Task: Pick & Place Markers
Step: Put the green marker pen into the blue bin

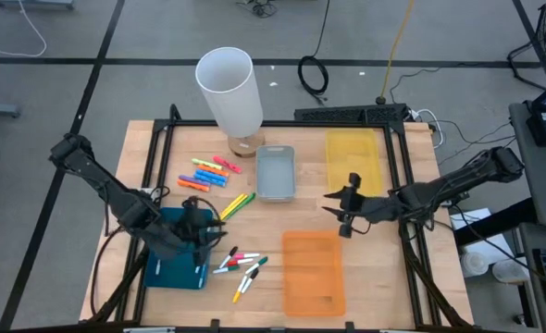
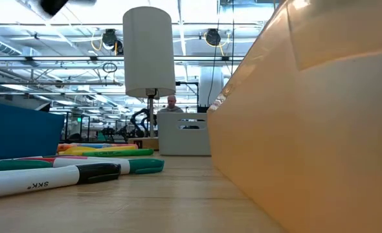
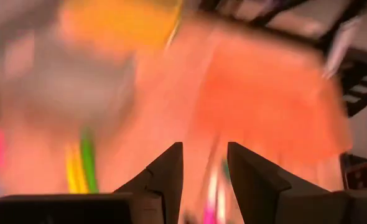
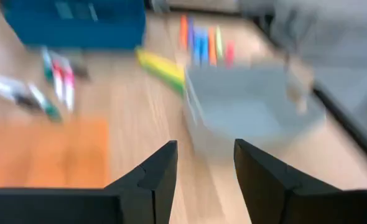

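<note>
Markers lie on the wooden table in three groups. Neon ones (image 1: 208, 172) lie near the white cylinder. Two yellow ones and a green one (image 1: 238, 203) lie beside the grey tray (image 1: 275, 173). White-bodied ones with coloured caps (image 1: 241, 265) lie between the blue tray (image 1: 167, 264) and the orange tray (image 1: 313, 273). My left gripper (image 1: 202, 225) hangs over the blue tray's far right corner. Its fingers (image 3: 168, 171) are apart with nothing between them. My right gripper (image 1: 347, 215) hovers open between the yellow tray (image 1: 352, 159) and the orange tray, pointing toward the grey tray (image 4: 246, 115).
A tall white cylinder (image 1: 229, 88) stands on a small wooden base at the table's far side. The yellow tray is at the far right and the orange tray at the near right. In the low view the orange tray's wall (image 2: 307, 129) fills the right side.
</note>
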